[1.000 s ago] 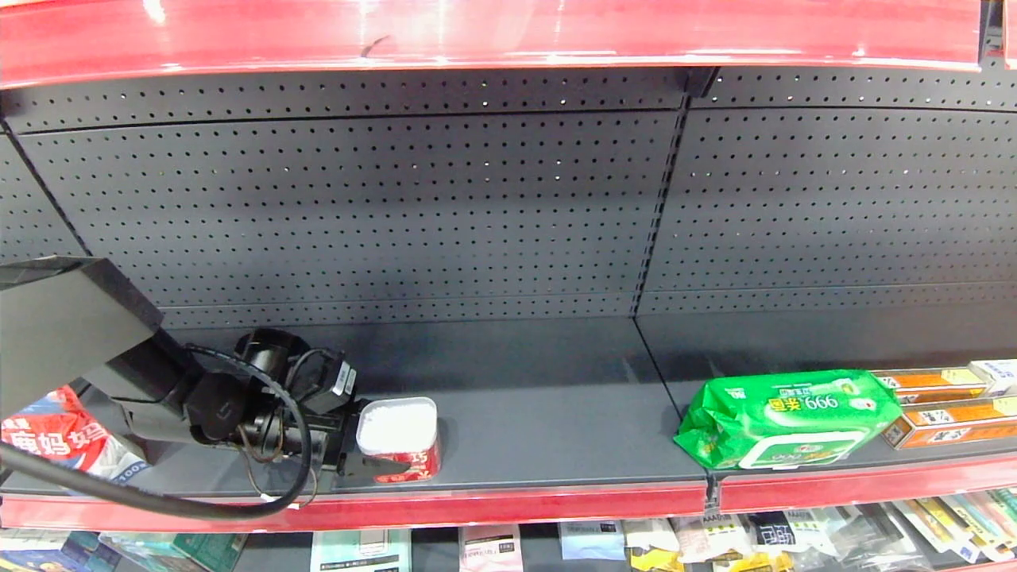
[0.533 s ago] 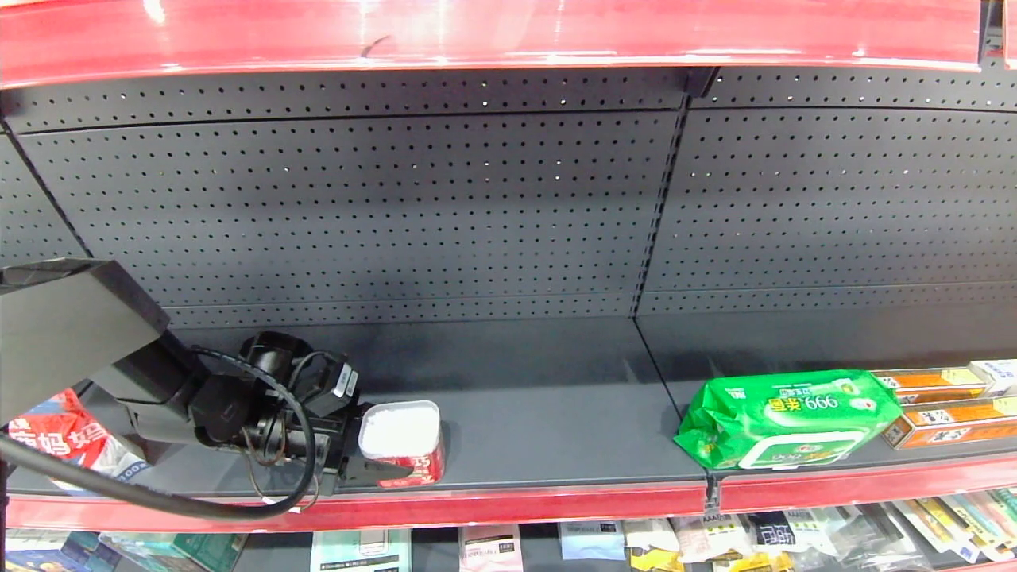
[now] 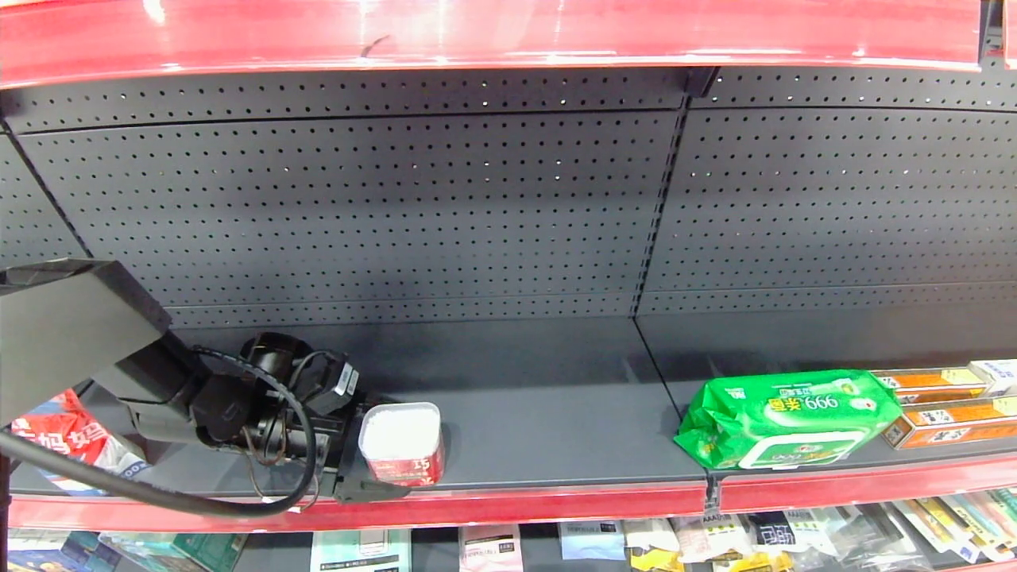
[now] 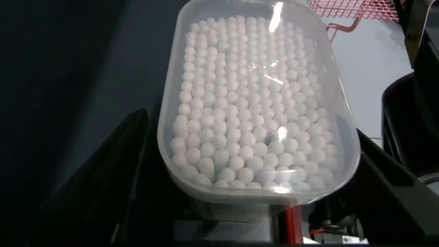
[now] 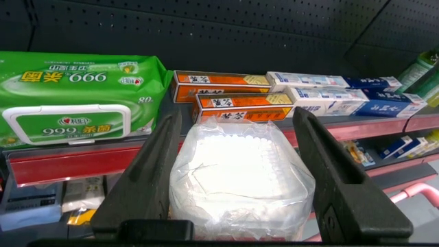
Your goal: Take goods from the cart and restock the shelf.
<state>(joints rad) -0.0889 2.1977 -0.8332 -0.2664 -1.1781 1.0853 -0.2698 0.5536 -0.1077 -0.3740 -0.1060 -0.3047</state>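
Your left gripper has just opened, leaving the bead tub standing released on the shelf, while your right gripper clasps a clear packet, next to stock.

The right gripper holds a clear packet of white contents between its two black fingers, which press against its sides. Beyond it, along the red-edged shelf, lie a green wipes pack, two orange boxes one behind the other just beside it, then white-and-blue boxes.
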